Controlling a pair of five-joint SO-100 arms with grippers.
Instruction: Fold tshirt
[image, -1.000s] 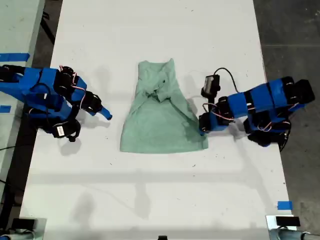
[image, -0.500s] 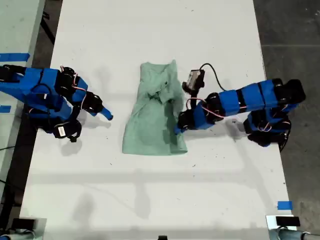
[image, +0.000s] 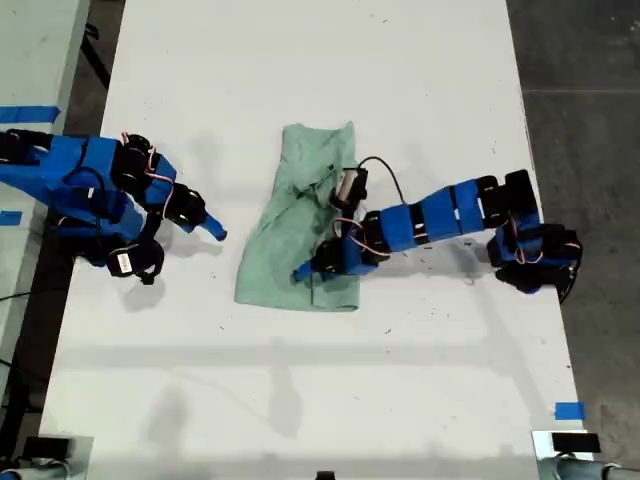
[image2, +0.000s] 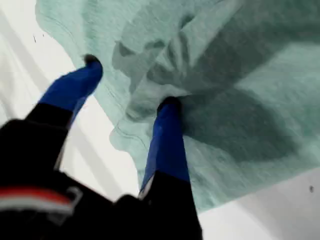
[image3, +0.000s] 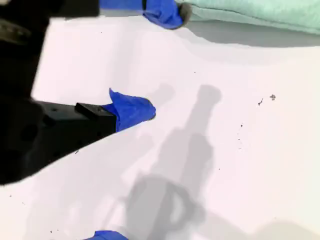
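Observation:
The pale mint-green tshirt (image: 288, 250) lies in the middle of the white table (image: 320, 400), folded narrow, with its edge on the exterior view's right laid over its middle. My first gripper (image: 303, 271) reaches from the exterior view's right across the shirt's lower part. In the first wrist view its blue fingers stand apart (image2: 130, 84) on the wrinkled tshirt (image2: 240, 100). One fingertip (image2: 169, 104) presses into a bunch of cloth. My second gripper (image: 214, 231) rests open on bare table at the exterior view's left, its fingers apart (image3: 150, 62), a short way from the tshirt's edge (image3: 250, 15).
Blue tape (image: 568, 410) marks the table near the exterior view's lower right corner. A second table with blue tape (image: 28, 114) stands at the exterior view's left edge. Dark floor (image: 580, 80) lies beyond the table at the exterior view's right.
My first arm swept toward the exterior view's left, carrying the shirt's edge from that view's right over its middle, so the shirt is narrower. My second arm stayed put.

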